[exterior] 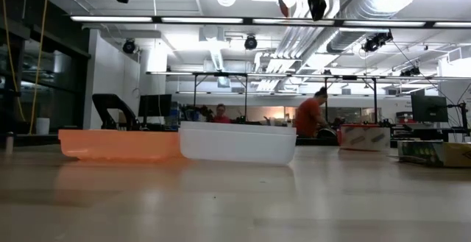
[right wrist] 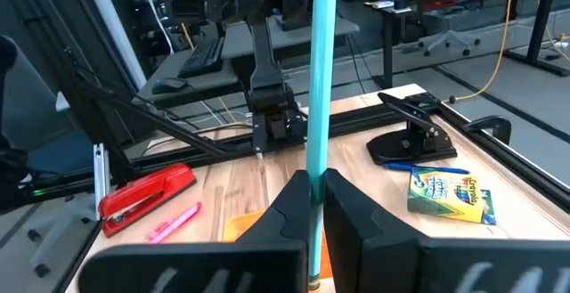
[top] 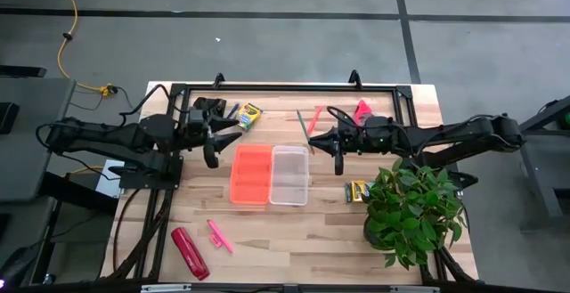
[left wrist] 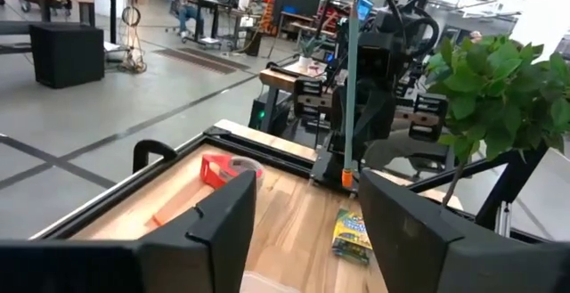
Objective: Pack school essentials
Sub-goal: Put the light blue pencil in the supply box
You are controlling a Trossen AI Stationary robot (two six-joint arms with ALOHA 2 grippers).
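Note:
My right gripper (right wrist: 313,206) hangs above the table's far middle, shut on a green pencil (right wrist: 319,70) that stands upright. Facing it, my left gripper (left wrist: 307,240) is open and holds nothing. Between and nearer than the two grippers, an orange tray (top: 251,174) and a clear tray (top: 289,174) lie side by side on the table. One crayon box (top: 248,115) lies flat at the far left beside a blue pen (right wrist: 419,166). Another crayon box (top: 358,191) lies by the plant. A pink marker (top: 220,235) lies near the front left. My right gripper pinches the green pencil's shaft (right wrist: 313,173) between its two fingers. The fingers come level from the table's right side and lie across the pencil. The pencil stands upright, lifted clear of the table, a long part above the fingers and its orange end (left wrist: 346,178) pointing down.
A red stapler (top: 190,252) lies at the front left. A pink tape roll (top: 362,110) and a pink pencil (top: 316,115) lie at the far side. A potted plant (top: 414,208) fills the front right. A black frame (top: 285,86) borders the far edge. People stand beyond the table.

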